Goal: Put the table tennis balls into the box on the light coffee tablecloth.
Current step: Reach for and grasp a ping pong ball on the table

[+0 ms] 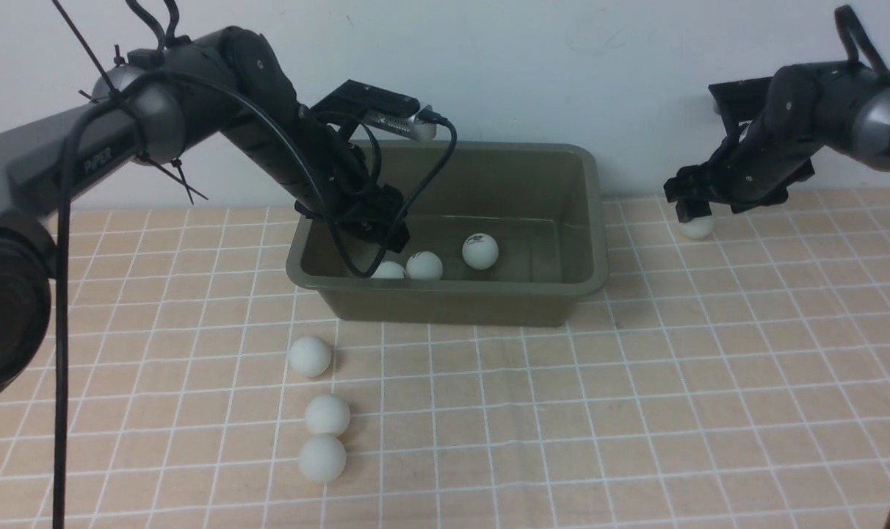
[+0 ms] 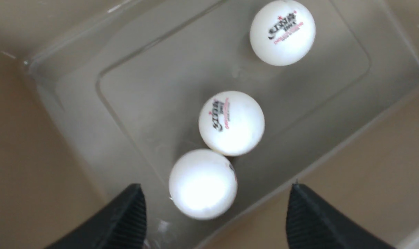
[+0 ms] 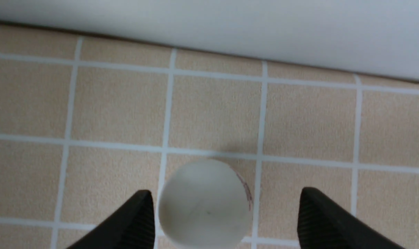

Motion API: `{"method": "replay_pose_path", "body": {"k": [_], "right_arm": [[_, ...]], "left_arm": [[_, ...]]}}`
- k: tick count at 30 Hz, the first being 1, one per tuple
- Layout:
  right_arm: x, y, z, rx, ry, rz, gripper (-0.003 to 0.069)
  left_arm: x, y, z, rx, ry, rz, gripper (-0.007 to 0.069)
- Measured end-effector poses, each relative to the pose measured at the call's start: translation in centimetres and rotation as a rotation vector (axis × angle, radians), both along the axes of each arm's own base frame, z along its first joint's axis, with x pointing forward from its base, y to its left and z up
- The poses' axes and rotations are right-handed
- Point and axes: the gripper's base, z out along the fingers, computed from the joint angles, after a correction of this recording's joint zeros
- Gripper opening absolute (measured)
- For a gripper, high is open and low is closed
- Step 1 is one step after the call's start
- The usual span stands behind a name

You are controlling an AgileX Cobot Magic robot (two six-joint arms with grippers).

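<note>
The left claw (image 2: pixel 216 188) is hanging wide open inside the box (image 1: pixel 452 305), gripping nothing, above three table tennis balls (image 1: pixel 424 265) lying on its floor. The right claw (image 3: pixel 226 192) is straddling a fourth ball (image 3: pixel 204 204), jaws spread and not squeezing it, on the light coffee tablecloth (image 1: pixel 636 411) near the wall. Three more balls (image 1: pixel 310 356) are lying in front of the box.

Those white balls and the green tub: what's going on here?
A two-armed robot is collecting small white table tennis balls into the olive-green plastic tub on the peach-tan checked tablecloth. Three lie in the tub, and the left gripper hangs open just over them. The right gripper, also open, straddles a lone ball on the cloth to the tub's right, not yet gripping it. Three more balls wait on the cloth in front of the tub.
</note>
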Motion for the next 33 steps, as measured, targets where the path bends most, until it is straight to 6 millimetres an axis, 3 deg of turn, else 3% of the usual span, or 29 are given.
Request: {"method": "replay_pose_path", "body": {"k": [4, 8, 12, 13, 19, 21, 25, 28, 33], "right_arm": [[0.2, 0.0, -0.6, 0.001, -0.008, 0.0, 0.0503], [0.3, 0.0, -2.2, 0.0, 0.02, -0.001, 0.0488], [0.7, 0.0, -2.9, -0.001, 0.028, -0.001, 0.0398], [0.8, 0.0, -2.7, -0.001, 0.027, -0.001, 0.036], [1.0, 0.1, -1.1, 0.003, 0.052, -0.003, 0.0362], [0.8, 0.2, 0.0, 0.016, 0.097, -0.007, 0.0362], [0.1, 0.4, 0.9, 0.043, 0.199, -0.007, 0.0362], [-0.2, 0.9, 1.5, 0.091, 0.243, 0.005, 0.0362], [-0.2, 1.8, 3.6, 0.125, 0.199, 0.049, 0.0362]], "left_arm": [[-0.3, -0.1, 0.2, -0.005, 0.037, -0.019, 0.0459], [-0.6, -0.2, 1.7, -0.008, 0.06, -0.054, 0.0459], [-1.7, -0.2, 4.5, -0.013, 0.078, -0.091, 0.0459], [-2.1, -0.1, 5.6, -0.01, 0.079, -0.095, 0.0459], [-3.7, 1.1, 9.2, 0.057, 0.028, -0.045, 0.0459], [-4.8, 1.9, 11.2, 0.097, -0.01, 0.008, 0.0459], [-7.2, 2.8, 12.9, 0.116, -0.019, 0.045, 0.0459], [-9.3, 3.3, 11.9, 0.136, 0.039, 0.045, 0.0459], [-12.7, 4.3, 8.0, 0.199, 0.188, 0.036, 0.0459]]}}
